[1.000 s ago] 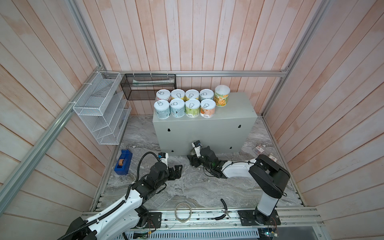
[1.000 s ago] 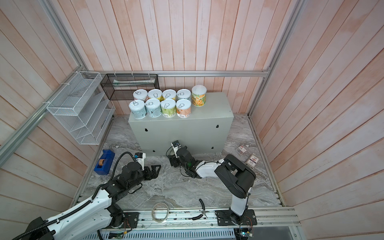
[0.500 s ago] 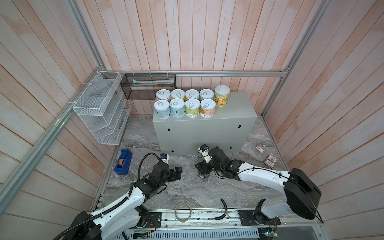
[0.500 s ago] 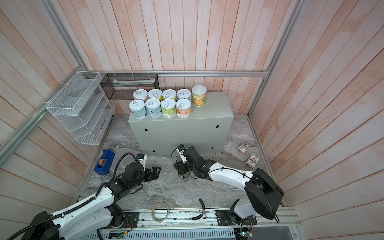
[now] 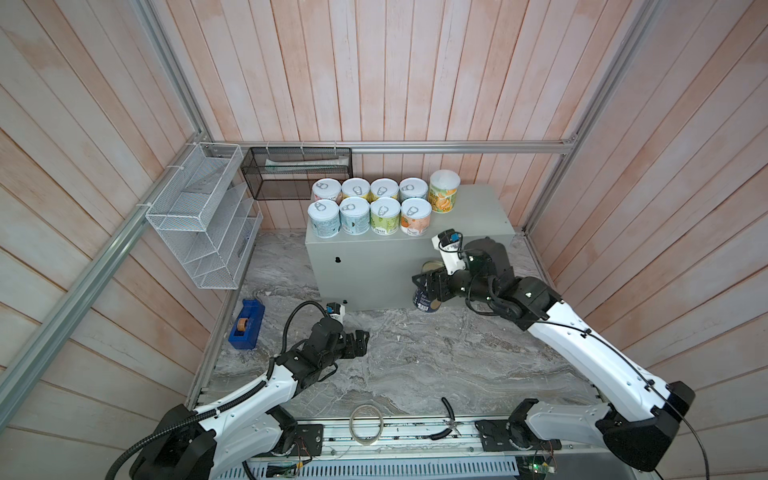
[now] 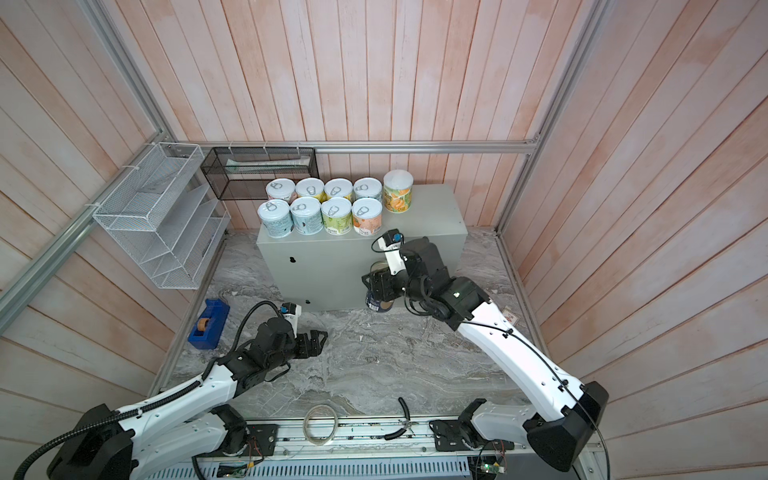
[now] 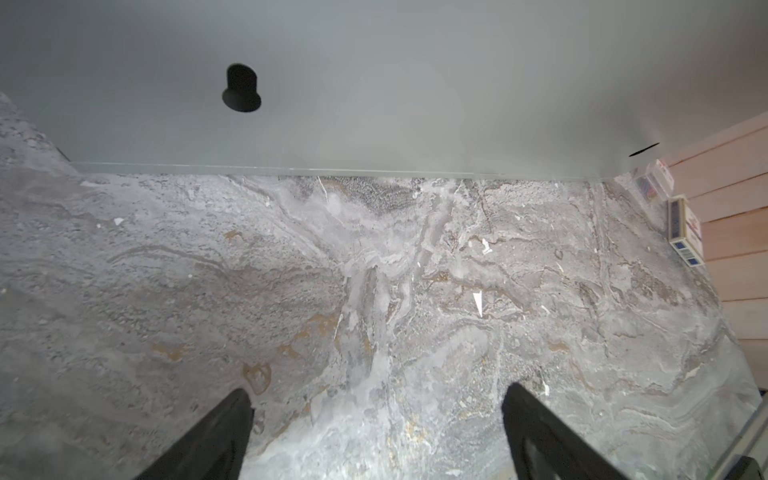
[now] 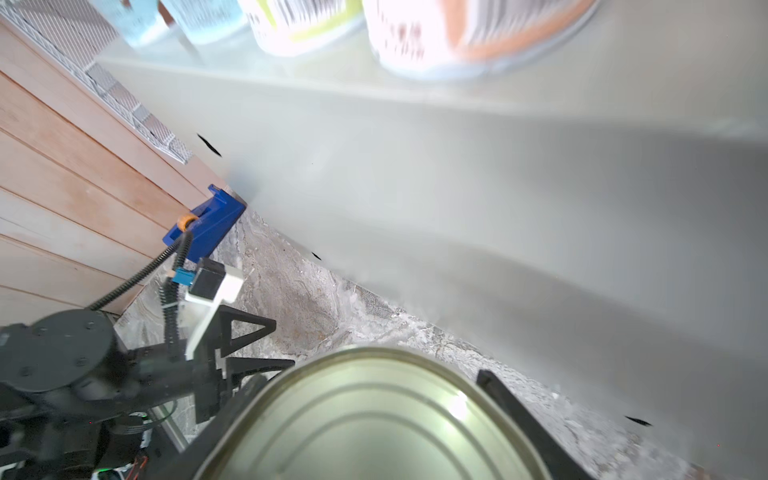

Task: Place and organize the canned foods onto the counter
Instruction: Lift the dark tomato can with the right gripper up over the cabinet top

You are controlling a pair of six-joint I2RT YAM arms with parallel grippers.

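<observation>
Navy can (image 5: pixel 423 300), ribbed silver end; right tool (image 5: pixel 427 286) grips

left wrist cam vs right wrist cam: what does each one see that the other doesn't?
Left wrist only: two small boxes and the open left end effector, with nothing in it.
Right wrist only: the can gripped in the right end effector, the front-row cans up top, the blue tape dispenser and the left arm.
Both: the counter front and the marble floor.
</observation>
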